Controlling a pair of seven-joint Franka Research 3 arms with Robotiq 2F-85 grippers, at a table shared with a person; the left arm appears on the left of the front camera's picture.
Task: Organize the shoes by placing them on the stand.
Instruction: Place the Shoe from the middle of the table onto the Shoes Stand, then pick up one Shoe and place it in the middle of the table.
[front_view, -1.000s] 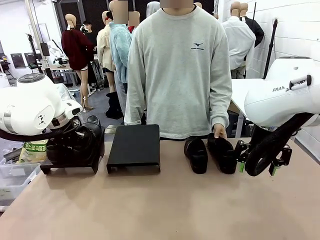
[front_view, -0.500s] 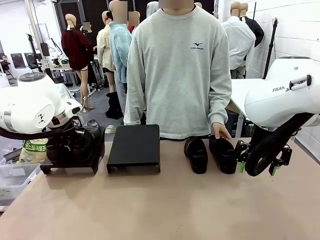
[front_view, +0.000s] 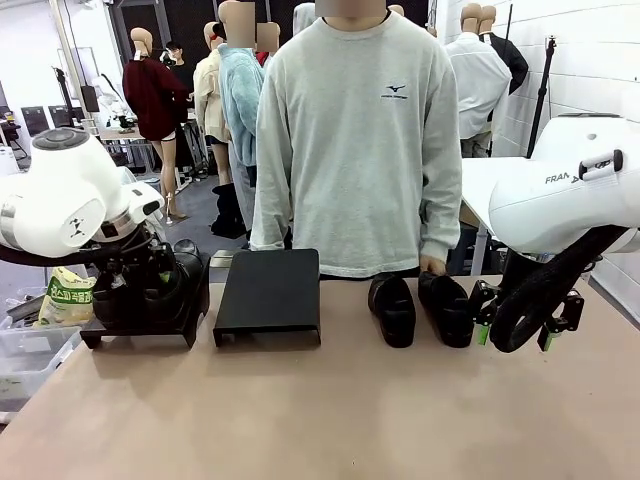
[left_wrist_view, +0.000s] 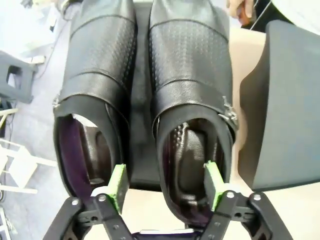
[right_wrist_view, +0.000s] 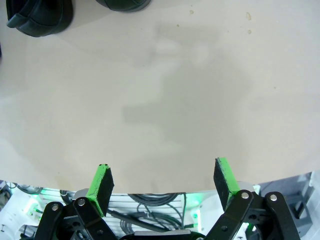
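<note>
Left wrist view: left claw (left_wrist_view: 164, 180) spread wide over a rounded, pinhole-textured black leather shoe (left_wrist_view: 192, 75)

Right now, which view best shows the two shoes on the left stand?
Left wrist view: both shoes side by side, openings toward left gripper. Front view: the arm mostly hides them. Right wrist view faces the table.

The front camera faces the person (front_view: 355, 150) across the table (front_view: 330, 420). The left wrist camera looks closely down on two shoes (left_wrist_view: 190, 75) ahead of the left pincer (left_wrist_view: 164, 182). The right wrist camera shares with the front the other shoes (right_wrist_view: 37, 17), far beyond the right pincer (right_wrist_view: 162, 185).
</note>
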